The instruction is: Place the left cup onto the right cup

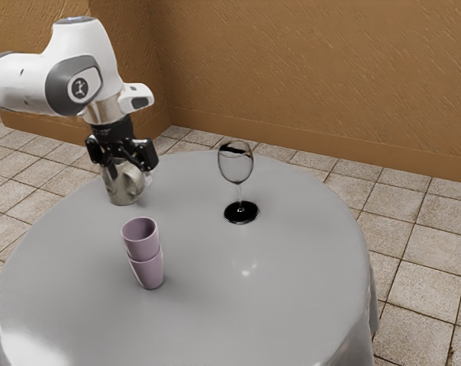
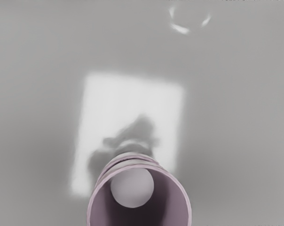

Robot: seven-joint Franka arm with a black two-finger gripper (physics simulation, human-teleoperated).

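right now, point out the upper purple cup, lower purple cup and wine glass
upper purple cup point(image 1: 139, 238): exterior view, side wall
lower purple cup point(image 1: 148, 273): exterior view, side wall
wine glass point(image 1: 236, 166): exterior view, bowl

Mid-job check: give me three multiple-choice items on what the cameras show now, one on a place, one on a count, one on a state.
1. Where does the wine glass stand relative to the purple cups?
A) toward the exterior view's right of them
B) toward the exterior view's left of them
C) on top of them

2. How many purple cups are on the table?
A) one
B) two
C) four

3. How do the purple cups stand?
A) apart, lying on their sides
B) upright, one set in the other
C) side by side, upside down

Answers:
1 A: the glass stands apart, rightward of the stack.
2 B: two rims show, one above the other.
3 B: the upper cup sits in the lower one.
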